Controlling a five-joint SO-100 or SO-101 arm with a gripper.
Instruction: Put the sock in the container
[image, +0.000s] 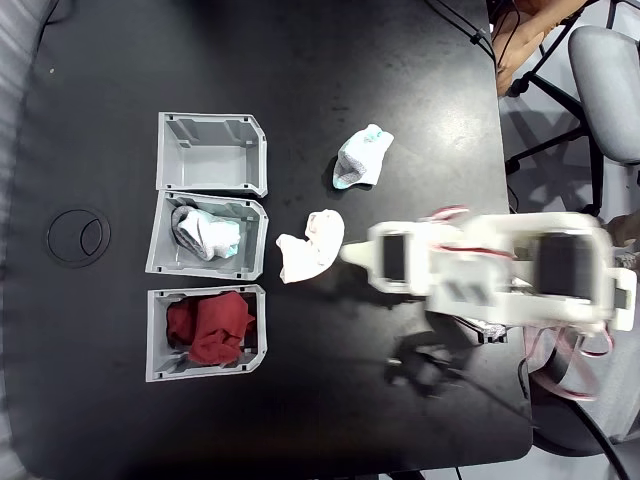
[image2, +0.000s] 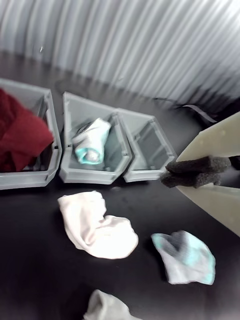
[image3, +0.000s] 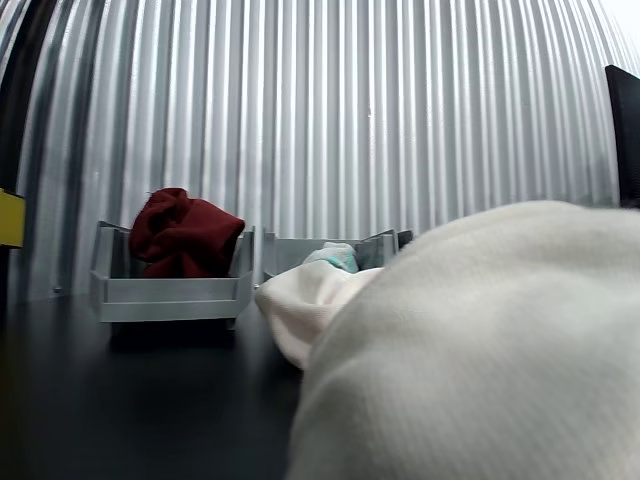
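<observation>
The sock (image: 205, 232), white with mint patches and a dark grey part, lies inside the middle container (image: 160, 245) of three grey ribbed bins. In the wrist view the sock (image2: 91, 141) rests in that container (image2: 95, 176), and its top peeks over the rim in the other view (image3: 335, 257). My gripper (image: 350, 253) is blurred, off to the right of the bins, just beside a plain white sock (image: 310, 245). In the wrist view the gripper (image2: 170, 176) is shut, its black foam pads (image2: 200, 164) pressed together with nothing between them.
The top bin (image: 212, 180) holds nothing and the bottom bin (image: 155, 340) holds red cloth (image: 207, 330). A white sock with mint edging (image: 362, 157) lies on the black table right of the bins. Another white sock (image2: 107, 306) sits at the wrist view's lower edge.
</observation>
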